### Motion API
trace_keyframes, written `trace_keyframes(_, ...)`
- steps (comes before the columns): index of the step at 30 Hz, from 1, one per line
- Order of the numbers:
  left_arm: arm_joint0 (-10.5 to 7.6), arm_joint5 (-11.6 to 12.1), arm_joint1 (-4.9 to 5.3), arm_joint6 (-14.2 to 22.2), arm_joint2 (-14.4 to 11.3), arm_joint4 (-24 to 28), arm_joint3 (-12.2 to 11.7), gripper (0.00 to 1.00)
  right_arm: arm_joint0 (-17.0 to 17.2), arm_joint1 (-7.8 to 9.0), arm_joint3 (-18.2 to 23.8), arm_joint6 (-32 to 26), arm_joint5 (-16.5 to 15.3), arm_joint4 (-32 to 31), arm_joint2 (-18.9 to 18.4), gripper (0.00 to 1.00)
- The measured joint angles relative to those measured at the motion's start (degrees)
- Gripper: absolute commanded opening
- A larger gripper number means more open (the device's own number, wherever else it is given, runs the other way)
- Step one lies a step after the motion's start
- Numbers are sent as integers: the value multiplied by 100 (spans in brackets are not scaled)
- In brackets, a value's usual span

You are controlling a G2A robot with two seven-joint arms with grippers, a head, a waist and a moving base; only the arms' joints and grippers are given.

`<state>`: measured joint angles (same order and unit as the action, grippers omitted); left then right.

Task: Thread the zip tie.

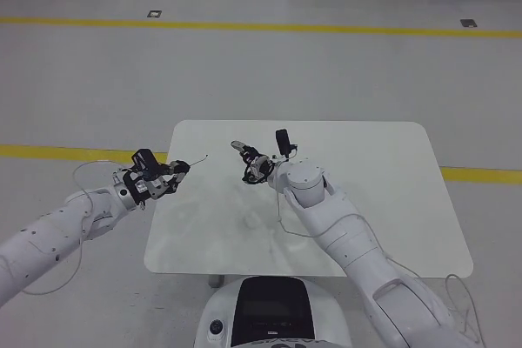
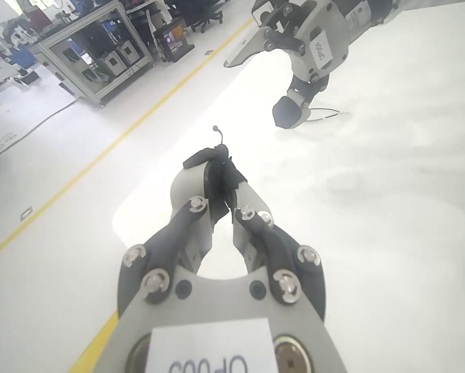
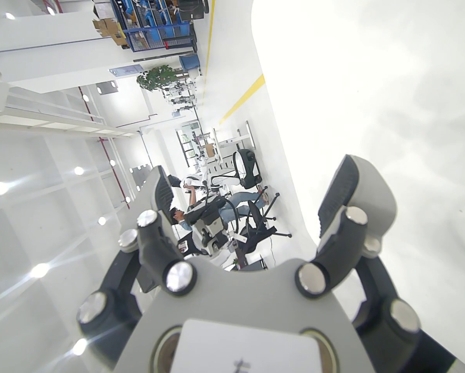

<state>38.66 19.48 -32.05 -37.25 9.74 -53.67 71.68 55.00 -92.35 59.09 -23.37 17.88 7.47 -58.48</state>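
From the top: shows the left gripper (image 1: 179, 170) pressed together on the tie (image 1: 196, 162), with a thin length sticking out past its fingertips toward the right gripper (image 1: 259, 148). Puts the right gripper well apart from that free end, spread wide and holding nothing, both raised over the table (image 1: 374, 200).

From the left wrist: shows the same pinch close up, with only a short curled tip of the tie (image 2: 218, 135) showing ahead of the left gripper (image 2: 217, 157). Places the right gripper (image 2: 257, 91) farther ahead, jaws wide, its lower finger well above the table (image 2: 372, 196). Shows a thin strand (image 2: 326, 112) lying just beside that finger; cannot tell what it is.

From the right wrist: shows the right gripper (image 3: 252, 180) spread, nothing between the pads (image 3: 331, 196), with the table (image 3: 372, 79) beyond one finger.

Likely trouble from here: could miss the take, since the strap is thin and springy and its end may sway or droop once either arm moves. Might twist or slide in the left pinch if pulled off-line. Could also knock fingers together when closing the gap, bending the tie away. Calls for a slow, straight approach to the free end.
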Motion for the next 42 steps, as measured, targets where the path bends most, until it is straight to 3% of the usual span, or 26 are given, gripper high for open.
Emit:
trace_keyframes(7, 0, 0, 0, 0, 0, 0, 0, 0, 316, 437, 511, -1725, -891, -459, -842, 100)
trace_keyframes(13, 0, 0, 0, 0, 0, 0, 0, 0, 288, 653, 575, -3228, -1156, -878, -1038, 100)
trace_keyframes(23, 0, 0, 0, 0, 0, 0, 0, 0, 312, 660, 584, -3120, -1200, -918, -1038, 100)
trace_keyframes(26, 0, 0, 0, 0, 0, 0, 0, 0, 345, 734, 527, -3022, -1448, -1076, -1173, 100)
trace_keyframes(32, 0, 0, 0, 0, 0, 0, 0, 0, 356, 929, 364, -3527, -2093, -1274, -1519, 100)
trace_keyframes(42, 0, 0, 0, 0, 0, 0, 0, 0, 198, 1174, -363, -4770, -2895, -522, -2047, 100)
